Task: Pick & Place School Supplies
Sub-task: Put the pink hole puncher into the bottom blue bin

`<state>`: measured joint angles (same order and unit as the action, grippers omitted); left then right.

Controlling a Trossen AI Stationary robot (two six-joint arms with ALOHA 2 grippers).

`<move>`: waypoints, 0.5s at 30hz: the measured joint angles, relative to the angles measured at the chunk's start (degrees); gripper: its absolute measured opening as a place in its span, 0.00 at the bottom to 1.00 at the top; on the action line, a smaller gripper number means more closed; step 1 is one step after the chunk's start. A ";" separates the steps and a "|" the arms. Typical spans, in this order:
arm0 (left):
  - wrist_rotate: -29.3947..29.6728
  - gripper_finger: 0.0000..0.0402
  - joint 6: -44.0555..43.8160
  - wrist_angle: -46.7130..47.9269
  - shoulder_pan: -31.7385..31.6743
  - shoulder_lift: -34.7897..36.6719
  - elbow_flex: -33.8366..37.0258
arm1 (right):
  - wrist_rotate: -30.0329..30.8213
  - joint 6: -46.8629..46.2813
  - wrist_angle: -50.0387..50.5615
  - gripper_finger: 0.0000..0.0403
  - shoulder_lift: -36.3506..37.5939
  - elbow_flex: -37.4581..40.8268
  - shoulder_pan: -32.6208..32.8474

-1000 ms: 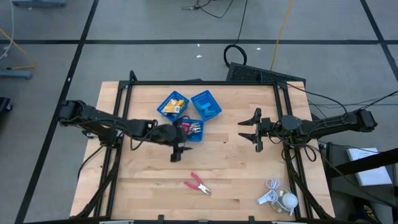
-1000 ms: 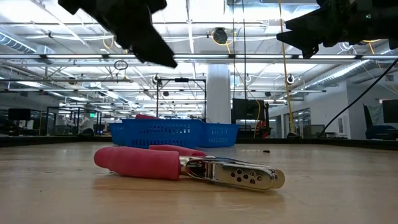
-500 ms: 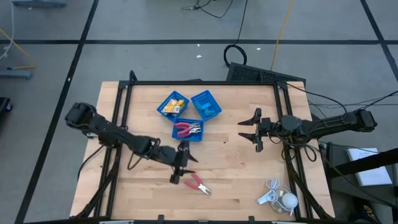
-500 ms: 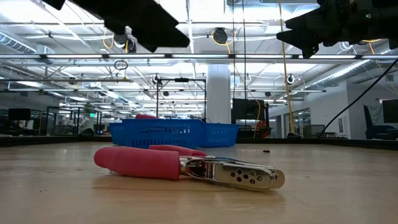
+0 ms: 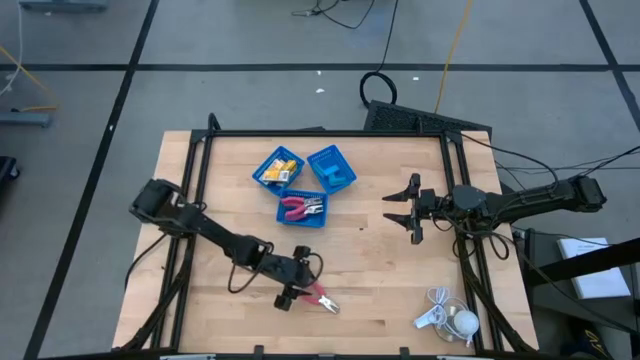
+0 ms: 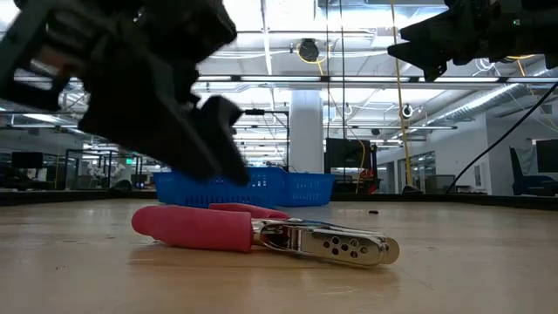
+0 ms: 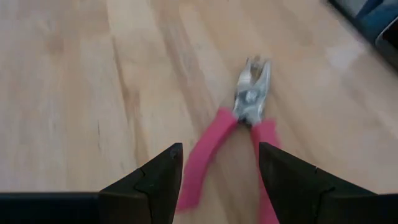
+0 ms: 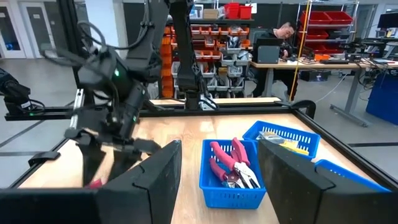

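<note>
A loose pair of red-handled pliers [image 5: 322, 298] lies flat on the table near its near edge, also seen in the low view [image 6: 261, 231]. My left gripper [image 5: 294, 290] is open and low over the handle ends. In the left wrist view its fingers [image 7: 217, 186] stand on either side of the pliers' handles [image 7: 239, 134]. My right gripper [image 5: 398, 210] is open and waits above the table's right half. Three blue trays sit at the far middle: one with yellow packets [image 5: 278, 169], one with light-blue pieces [image 5: 332, 168], one with red-handled pliers [image 5: 303, 208].
A white corded gadget [image 5: 450, 318] lies at the near right corner. A black frame runs around the table's edges [image 5: 330, 133]. Bare wood lies between the trays and the loose pliers. In the right wrist view a person [image 8: 283, 31] sits at a desk beyond the table.
My left gripper has moved from beside the tray of pliers toward the table's near edge and has come down to the loose pliers. It now stands low at their handle ends. The pliers have not moved.
</note>
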<state>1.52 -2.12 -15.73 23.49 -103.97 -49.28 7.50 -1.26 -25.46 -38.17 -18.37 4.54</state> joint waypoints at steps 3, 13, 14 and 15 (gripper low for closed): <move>0.00 0.53 0.01 -0.51 -0.32 -1.77 0.00 | 0.00 -0.02 -0.01 0.50 0.02 0.00 0.00; -0.07 0.53 -0.47 -0.92 -1.96 -5.43 -0.04 | 0.00 -0.02 0.01 0.50 0.00 0.00 0.00; -0.02 0.53 -0.62 -1.07 -2.02 -5.67 -0.05 | 0.00 -0.02 0.01 0.50 0.01 0.00 0.00; -0.02 0.53 -0.77 -1.12 -2.11 -5.86 -0.09 | 0.00 -0.02 0.02 0.50 0.00 0.00 0.00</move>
<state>1.50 -2.89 -16.84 21.38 -109.83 -49.36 7.51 -1.28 -25.44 -38.17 -18.37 4.54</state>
